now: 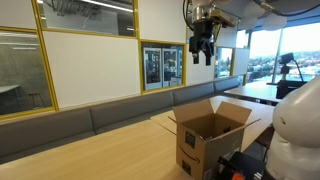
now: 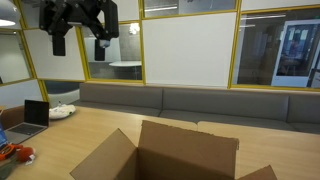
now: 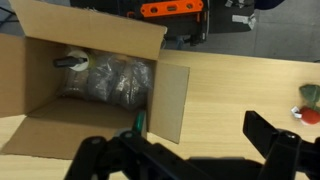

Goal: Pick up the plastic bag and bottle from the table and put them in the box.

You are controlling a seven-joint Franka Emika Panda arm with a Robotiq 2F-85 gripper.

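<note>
In the wrist view the open cardboard box [image 3: 95,28] fills the left side, standing on the pale wooden worktop [image 3: 240,85]. Inside it, toward the left, the bottle [image 3: 72,62] shows only in part. Right beside it lies the crumpled clear plastic bag [image 3: 118,82], and both are down on the box floor. One flap is folded out to the right, then comes bare wood, and a reddish thing [image 3: 308,96] is cut off by the right edge. Along the bottom the pincer [image 3: 185,147] shows dark, its fingers [image 3: 272,135] spread wide with nothing between them. In an exterior view a laptop [image 2: 28,113] stands at the far left of the worktop, and the pincer hangs high at the upper left, well apart from the box in the foreground. In both exterior views the pincer is empty.
</note>
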